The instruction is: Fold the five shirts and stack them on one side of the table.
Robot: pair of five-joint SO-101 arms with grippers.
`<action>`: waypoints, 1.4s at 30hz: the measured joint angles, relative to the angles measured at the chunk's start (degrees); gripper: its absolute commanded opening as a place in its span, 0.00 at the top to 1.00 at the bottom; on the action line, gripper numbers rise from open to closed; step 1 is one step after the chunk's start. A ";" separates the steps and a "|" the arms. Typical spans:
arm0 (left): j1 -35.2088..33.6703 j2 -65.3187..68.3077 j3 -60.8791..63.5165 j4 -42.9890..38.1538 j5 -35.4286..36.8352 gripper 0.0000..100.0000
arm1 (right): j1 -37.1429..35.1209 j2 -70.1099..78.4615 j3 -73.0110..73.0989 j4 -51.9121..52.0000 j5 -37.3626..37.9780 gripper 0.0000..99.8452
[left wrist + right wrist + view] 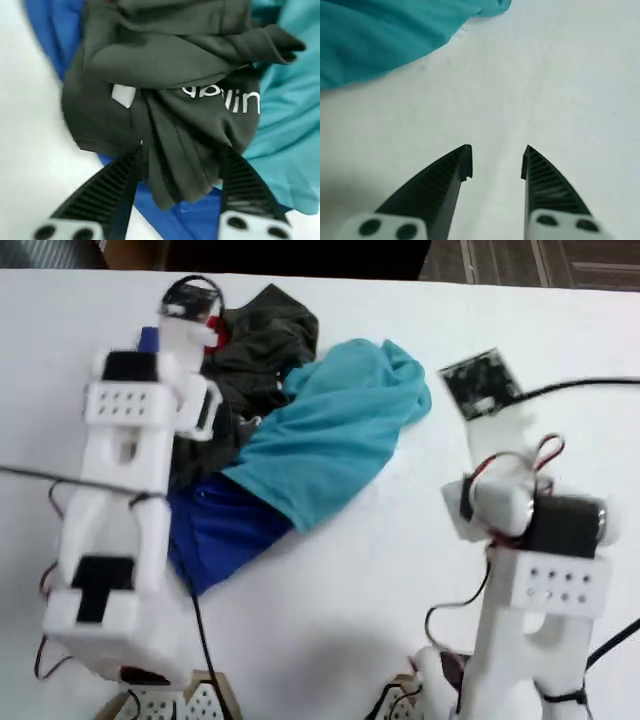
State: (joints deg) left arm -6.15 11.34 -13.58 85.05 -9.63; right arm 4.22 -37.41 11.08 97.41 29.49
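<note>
Both grippers stand parted, we find: the left gripper (181, 155) astride bunched folds of the dark shirt (165, 65) touching the teal shirt (330, 440), the right gripper (497, 148) over table (570, 75) near that shirt; we advise gripping one hem only.

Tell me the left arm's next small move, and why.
Probably close the left gripper: it sits open astride a bunched fold of the crumpled black shirt, which lies on the royal-blue shirt beside the teal shirt and likely needs lifting clear before folding.
</note>
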 measured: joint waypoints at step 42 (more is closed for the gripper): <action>-37.89 16.62 -48.79 16.00 0.88 0.97 | 0.18 0.35 0.35 0.53 0.09 0.83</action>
State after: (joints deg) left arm -44.04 27.96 -62.37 101.05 -8.75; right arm 4.40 -37.05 11.43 97.93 29.58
